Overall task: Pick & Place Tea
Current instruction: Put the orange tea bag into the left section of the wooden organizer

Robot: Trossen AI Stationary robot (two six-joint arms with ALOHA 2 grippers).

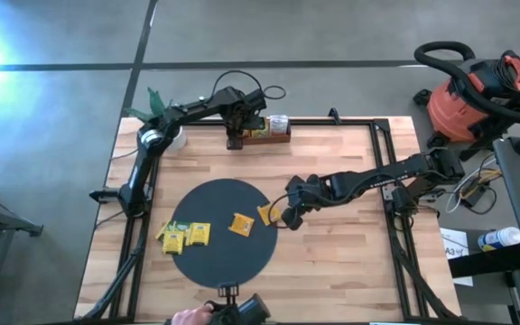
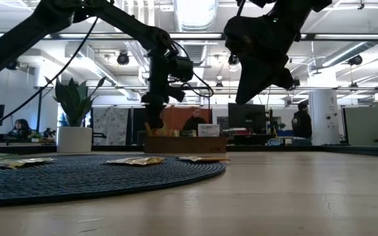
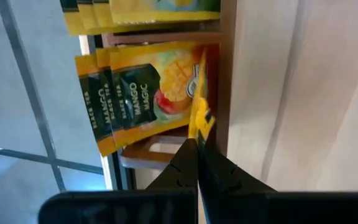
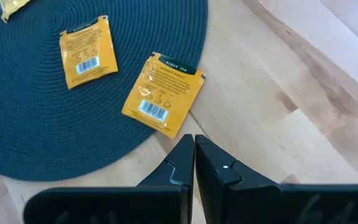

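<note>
Grey floor (image 1: 61,108), perhaps concrete

Both arms are dark, near black, built of slim tubular links joined by bulkier rounded joint housings; the left arm (image 1: 156,135) carries a pale silver-grey band at one joint near its base; thin black cables loop loosely off its upper links; the right arm (image 1: 377,181) shows similar black cabling trailing along its length; each arm ends in a gripper with two flat, matte black fingers (image 4: 185,165) tapering to narrow pointed tips, mounted on a broad black block.
</note>
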